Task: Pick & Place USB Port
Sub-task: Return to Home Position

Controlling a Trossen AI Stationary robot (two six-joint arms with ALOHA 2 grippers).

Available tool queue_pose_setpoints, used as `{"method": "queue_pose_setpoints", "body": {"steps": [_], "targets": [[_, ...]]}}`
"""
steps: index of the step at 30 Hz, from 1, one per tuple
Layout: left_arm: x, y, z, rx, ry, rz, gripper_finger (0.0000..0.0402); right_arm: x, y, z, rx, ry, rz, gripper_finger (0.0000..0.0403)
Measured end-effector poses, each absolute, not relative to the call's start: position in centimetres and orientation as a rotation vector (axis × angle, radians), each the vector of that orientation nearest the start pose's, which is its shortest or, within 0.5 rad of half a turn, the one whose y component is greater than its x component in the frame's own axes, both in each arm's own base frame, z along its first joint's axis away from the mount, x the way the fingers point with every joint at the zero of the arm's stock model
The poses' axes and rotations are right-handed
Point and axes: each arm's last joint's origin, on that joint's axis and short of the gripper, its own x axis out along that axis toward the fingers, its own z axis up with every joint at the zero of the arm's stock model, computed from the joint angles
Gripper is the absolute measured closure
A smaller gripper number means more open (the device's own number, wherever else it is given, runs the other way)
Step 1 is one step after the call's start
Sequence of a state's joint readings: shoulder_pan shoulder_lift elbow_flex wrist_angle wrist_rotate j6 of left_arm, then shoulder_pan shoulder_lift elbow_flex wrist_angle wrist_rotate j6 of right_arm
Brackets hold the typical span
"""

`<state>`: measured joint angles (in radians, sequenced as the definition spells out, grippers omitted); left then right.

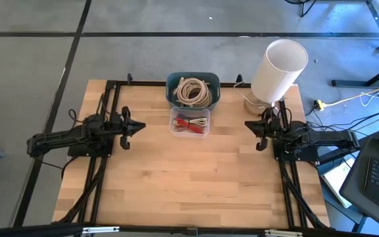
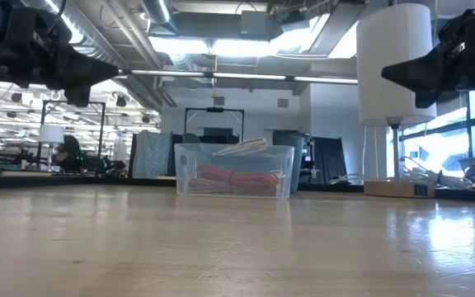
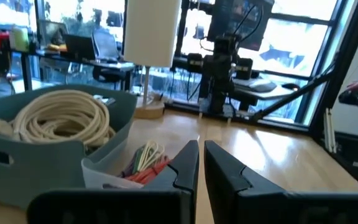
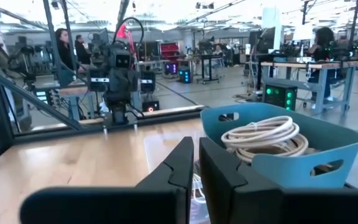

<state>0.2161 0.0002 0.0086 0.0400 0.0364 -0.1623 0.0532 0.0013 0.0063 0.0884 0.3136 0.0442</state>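
A: Left end effector [image 1: 139, 126] hangs over the left of the wooden surface [image 1: 189, 187], fingers narrow, holding nothing.
B: In the centre, the red charger cables [image 1: 191, 124] lie inside the clear plastic bin [image 1: 172, 122], just beside the teal bin of cream cable [image 1: 193, 90].
A: Right end effector [image 1: 250, 126] is narrow and empty as well, near the tall white lamp [image 1: 279, 69].
B: That's my worry. A wide swing of that arm could clip the lamp and topple it.

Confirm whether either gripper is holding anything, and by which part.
Nothing held. Left gripper and right gripper are shut and empty, flanking the transparent bin with the red cables.
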Motion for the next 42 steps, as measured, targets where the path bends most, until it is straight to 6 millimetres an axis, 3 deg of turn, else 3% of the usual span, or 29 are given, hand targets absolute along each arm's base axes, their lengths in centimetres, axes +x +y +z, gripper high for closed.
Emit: {"method": "queue_pose_setpoints", "body": {"steps": [26, 30, 34, 42], "targets": [[9.6, 2.0, 17.0, -0.156, -0.063, 0.177, 0.0384, 9.6, -0.4, 17.3, 0.082, -0.093, -0.255, 0.0372], [9.5, 2.0, 17.0, -0.156, -0.063, 0.177, 0.0384, 9.7, 0.1, 17.1, 0.179, -0.063, -0.073, 0.0372], [9.5, 2.0, 17.0, -0.156, -0.063, 0.177, 0.0384, 9.7, 0.8, 17.0, -0.004, -0.053, 0.168, 0.0373], [9.5, 2.0, 17.0, -0.156, -0.063, 0.177, 0.0384, 9.7, 0.7, 17.0, -0.087, -0.059, 0.168, 0.0373]]}}
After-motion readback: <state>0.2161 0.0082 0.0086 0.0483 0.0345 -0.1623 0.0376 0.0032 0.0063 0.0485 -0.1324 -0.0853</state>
